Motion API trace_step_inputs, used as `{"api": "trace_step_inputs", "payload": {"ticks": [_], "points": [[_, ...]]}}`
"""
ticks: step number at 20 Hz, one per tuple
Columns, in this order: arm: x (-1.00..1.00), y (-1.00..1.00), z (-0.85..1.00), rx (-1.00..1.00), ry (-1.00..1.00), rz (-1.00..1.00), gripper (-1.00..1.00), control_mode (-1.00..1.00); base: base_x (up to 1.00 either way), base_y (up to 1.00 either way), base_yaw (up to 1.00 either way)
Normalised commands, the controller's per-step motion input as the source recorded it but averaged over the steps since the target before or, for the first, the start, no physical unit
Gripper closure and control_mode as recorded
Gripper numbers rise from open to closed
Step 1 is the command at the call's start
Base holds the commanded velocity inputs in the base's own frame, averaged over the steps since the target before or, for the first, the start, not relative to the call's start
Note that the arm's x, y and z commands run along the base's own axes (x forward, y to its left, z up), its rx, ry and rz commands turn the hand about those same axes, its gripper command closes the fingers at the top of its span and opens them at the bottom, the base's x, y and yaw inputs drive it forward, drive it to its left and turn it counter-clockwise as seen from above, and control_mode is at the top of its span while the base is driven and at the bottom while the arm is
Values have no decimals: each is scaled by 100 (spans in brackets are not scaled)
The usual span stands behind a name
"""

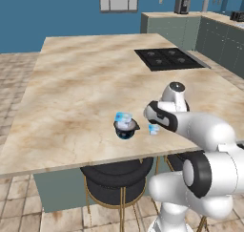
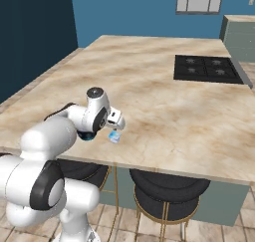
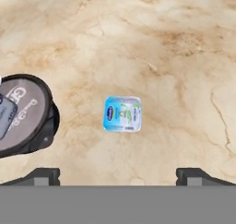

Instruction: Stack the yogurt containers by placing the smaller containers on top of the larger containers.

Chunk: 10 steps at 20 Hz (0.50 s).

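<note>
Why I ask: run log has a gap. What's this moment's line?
end effector: open, over tiny pale-blue glossy cup, not touching | squat dark navy cup: apart from it | both on marble counter

the white franka panda arm with dark joints bends forward low from its base, wrist turned down. its two-finger gripper (image 3: 118, 173) points straight downward, the small dark fingertips (image 3: 44, 174) spread wide apart, holding nothing.

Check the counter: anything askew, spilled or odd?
Nothing spilled or damaged. One small pale-blue cup already sits atop the dark cup; another small cup stands beside it under the open gripper.
</note>
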Motion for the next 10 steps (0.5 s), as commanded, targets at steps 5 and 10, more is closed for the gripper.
{"api": "trace_step_inputs", "payload": {"ticks": [5, 10], "points": [[10, -4, -9, 0, 0, 0, -100, -100, 0, 0, 0], [8, -6, -16, 0, 0, 0, -100, -100, 0, 0, 0]]}}
